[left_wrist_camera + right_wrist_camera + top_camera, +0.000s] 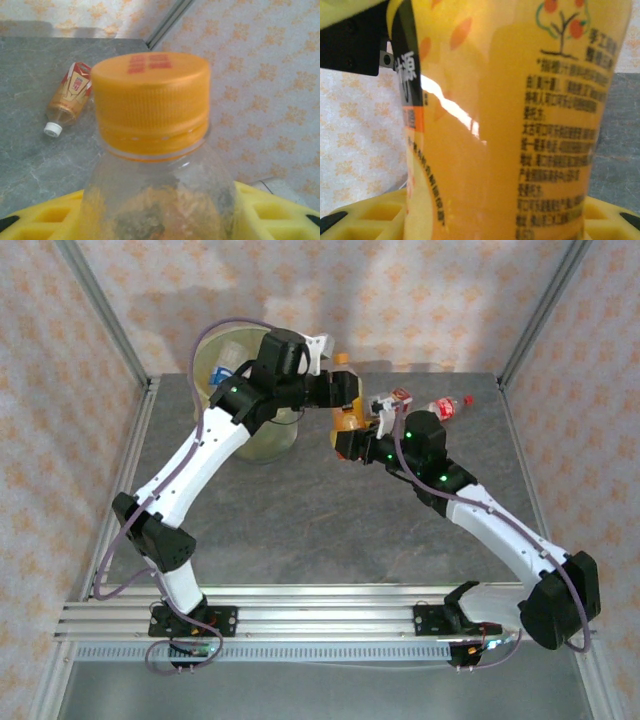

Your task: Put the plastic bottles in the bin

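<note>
An orange-juice bottle with an orange cap is held upright above the table between my two grippers, just right of the bin. My left gripper is closing on its clear shoulder, with a yellow pad against each side. My right gripper is shut on the labelled lower body, which sits between its pads. Two more plastic bottles lie on the table behind: a red-labelled one with a white cap and one with a red cap.
The bin with its yellow-green bag stands at the back left, partly hidden under my left arm, with something blue and white inside. Metal frame posts and patterned walls close in the table's back and sides.
</note>
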`<state>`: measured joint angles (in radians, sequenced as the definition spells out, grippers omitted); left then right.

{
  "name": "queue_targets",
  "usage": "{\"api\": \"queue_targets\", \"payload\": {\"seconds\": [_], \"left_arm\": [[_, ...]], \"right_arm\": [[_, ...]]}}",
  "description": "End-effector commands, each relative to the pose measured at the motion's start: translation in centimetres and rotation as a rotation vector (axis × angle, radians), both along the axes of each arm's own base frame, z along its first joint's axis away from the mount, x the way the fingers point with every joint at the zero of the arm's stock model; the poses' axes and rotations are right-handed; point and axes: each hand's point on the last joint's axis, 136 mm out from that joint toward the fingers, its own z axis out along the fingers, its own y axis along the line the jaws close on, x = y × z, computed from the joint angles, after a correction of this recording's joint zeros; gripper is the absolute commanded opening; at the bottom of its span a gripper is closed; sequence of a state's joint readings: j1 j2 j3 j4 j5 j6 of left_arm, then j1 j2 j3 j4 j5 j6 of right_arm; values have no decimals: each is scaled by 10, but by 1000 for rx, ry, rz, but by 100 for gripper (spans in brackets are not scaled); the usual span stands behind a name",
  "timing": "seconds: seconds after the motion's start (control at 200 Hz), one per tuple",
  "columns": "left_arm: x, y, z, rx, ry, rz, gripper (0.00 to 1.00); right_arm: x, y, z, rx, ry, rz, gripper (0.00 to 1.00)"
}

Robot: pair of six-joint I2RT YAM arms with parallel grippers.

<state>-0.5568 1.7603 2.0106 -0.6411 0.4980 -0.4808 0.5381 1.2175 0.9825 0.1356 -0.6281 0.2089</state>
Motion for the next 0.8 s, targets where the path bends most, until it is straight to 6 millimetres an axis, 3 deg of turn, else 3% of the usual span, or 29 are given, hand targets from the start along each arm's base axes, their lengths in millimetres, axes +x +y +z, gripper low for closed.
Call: {"api": "queue_targets", "payload": {"seconds": [0.0,0.13,0.335,0.47,0.796], "left_arm": [[-11,-4,15,-44,-19,-30,49],[-12,6,23,-19,-68,-2,45],[-13,32,48,66,-188,75,39],[-3,65,69,172,-280,183,39],[46,174,122,442,-474,494,38]], "right_arm": [[-1,4,41,68,-112,19,43],[0,1,39,59,-109,0,51],[-1,-5,30,18,-83,-28,100],[-8,-20,31,-15,-81,-79,99],[-15,-62,25,-34,-71,-273,99]]}}
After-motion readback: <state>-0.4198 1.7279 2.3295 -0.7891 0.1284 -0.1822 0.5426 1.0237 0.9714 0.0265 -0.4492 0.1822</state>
